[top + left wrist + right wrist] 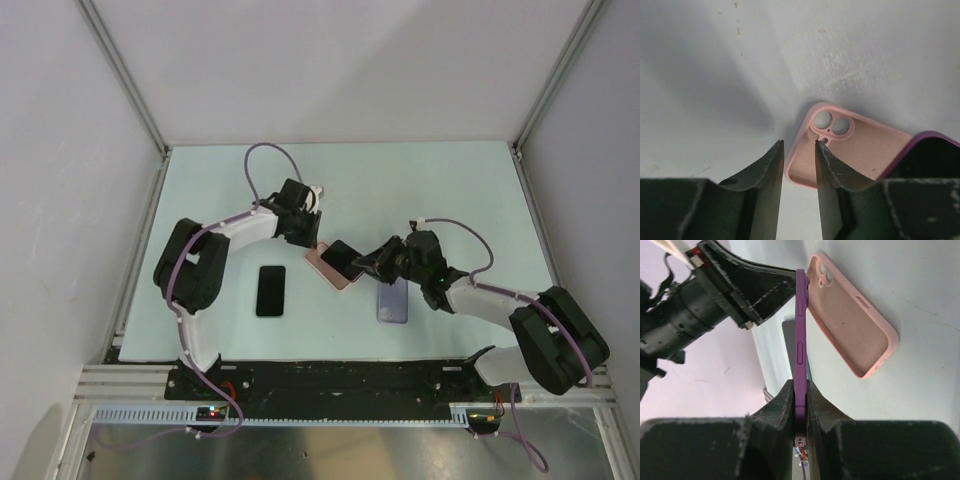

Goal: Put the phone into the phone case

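Gripping the purple phone [800,335] by its two faces, the right jaws are clamped on its near end. In the right wrist view we see it edge-on, a side button towards the camera. The phone is held tilted in the air, over the pink case [852,320]. The case lies hollow side up on the desk [930,280], its two camera holes at the far end.

The left jaws stand a narrow gap apart astride the case's side wall by the camera holes — one of the left fingers [767,175] is outside the wall, the other over the hollow. They do not pinch it yet. At the right edge of that view the phone's dark screen overlaps the case's other end.

From above, the left arm [240,228] and right arm [480,295] meet at the case in mid-desk. A black phone [270,290] lies flat to the left, and a lavender slab [393,300] lies under the right arm — phone or case, we cannot say.
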`<state>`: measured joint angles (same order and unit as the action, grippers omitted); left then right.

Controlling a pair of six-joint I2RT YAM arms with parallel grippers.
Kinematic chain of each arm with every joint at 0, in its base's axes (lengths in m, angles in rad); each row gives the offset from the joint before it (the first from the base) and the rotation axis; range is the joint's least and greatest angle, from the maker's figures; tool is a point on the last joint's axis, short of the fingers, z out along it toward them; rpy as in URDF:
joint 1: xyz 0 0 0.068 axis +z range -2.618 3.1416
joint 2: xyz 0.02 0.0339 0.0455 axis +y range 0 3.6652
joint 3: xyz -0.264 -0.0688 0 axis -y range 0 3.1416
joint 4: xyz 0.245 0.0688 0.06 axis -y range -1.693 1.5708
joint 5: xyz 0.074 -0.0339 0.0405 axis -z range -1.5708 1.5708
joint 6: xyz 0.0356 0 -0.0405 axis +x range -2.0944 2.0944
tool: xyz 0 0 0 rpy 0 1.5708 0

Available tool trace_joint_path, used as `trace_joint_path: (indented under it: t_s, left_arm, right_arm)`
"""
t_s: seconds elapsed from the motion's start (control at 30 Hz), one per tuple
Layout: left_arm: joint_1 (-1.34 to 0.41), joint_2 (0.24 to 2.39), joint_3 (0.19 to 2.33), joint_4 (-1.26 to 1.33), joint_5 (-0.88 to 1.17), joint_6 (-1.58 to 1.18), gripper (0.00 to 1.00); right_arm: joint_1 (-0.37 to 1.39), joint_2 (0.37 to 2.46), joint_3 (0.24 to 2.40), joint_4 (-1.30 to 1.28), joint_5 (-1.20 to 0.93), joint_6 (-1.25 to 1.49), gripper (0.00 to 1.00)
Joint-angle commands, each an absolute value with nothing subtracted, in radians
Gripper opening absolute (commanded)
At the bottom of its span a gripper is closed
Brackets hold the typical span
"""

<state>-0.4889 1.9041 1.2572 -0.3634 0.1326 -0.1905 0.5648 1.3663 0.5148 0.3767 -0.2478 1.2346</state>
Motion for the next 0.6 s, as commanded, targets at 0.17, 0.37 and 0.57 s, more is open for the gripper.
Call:
trace_joint_path:
  t_s: [0.17,0.37,0.57]
  left_arm:
    - [-0.507,1.932,1.297,-0.389,0.072,-0.198,0.31]
    - [-0.537,1.893,1.251,-0.394,0.011,-0.274,0.12]
    - [-0.574,1.804,1.127,-0.391,-0.084,-0.398,0.01]
  right_arm:
    - [0.486,1.303,0.538,0.395,-0.437,1.234,0.01]
    - [0.464,1.328,0.538,0.386,-0.524,1.217,0.01]
    - [0.456,1.367,0.537,0.362,-0.590,1.167,0.00]
